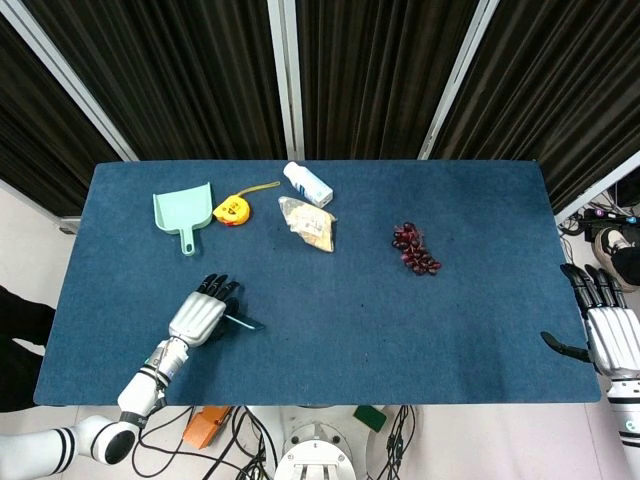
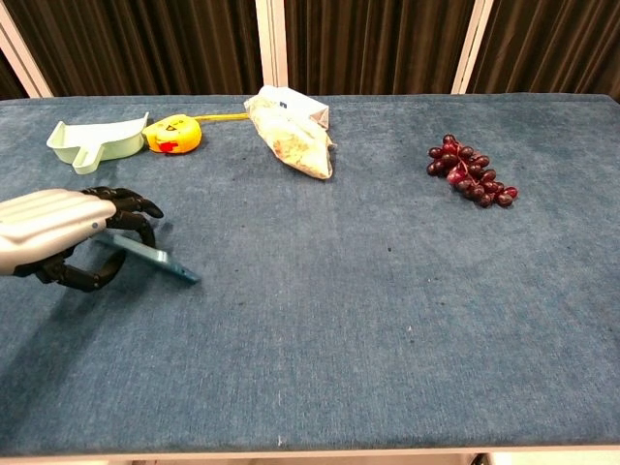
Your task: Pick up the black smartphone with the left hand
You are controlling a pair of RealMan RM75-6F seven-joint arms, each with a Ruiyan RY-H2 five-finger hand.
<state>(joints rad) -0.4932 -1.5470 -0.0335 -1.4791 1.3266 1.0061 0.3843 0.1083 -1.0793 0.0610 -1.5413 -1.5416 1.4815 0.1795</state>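
My left hand [image 1: 200, 316] [image 2: 60, 237] grips the black smartphone [image 2: 155, 258] near the table's front left. The phone is tipped up on edge, so only its thin teal-rimmed side [image 1: 243, 321] sticks out past the fingers to the right. The fingers curl over the phone's top and the thumb sits beneath it. My right hand [image 1: 605, 325] hangs off the table's right edge, fingers spread and holding nothing; the chest view does not show it.
At the back left lie a mint dustpan [image 1: 184, 212] [image 2: 89, 141] and a yellow tape measure [image 1: 231, 209] [image 2: 171, 134]. A white bottle [image 1: 307, 184] and a bagged snack [image 1: 308, 224] [image 2: 291, 142] sit at back centre. Dark grapes [image 1: 415, 249] [image 2: 472, 172] lie right of centre on the blue table [image 1: 380, 330].
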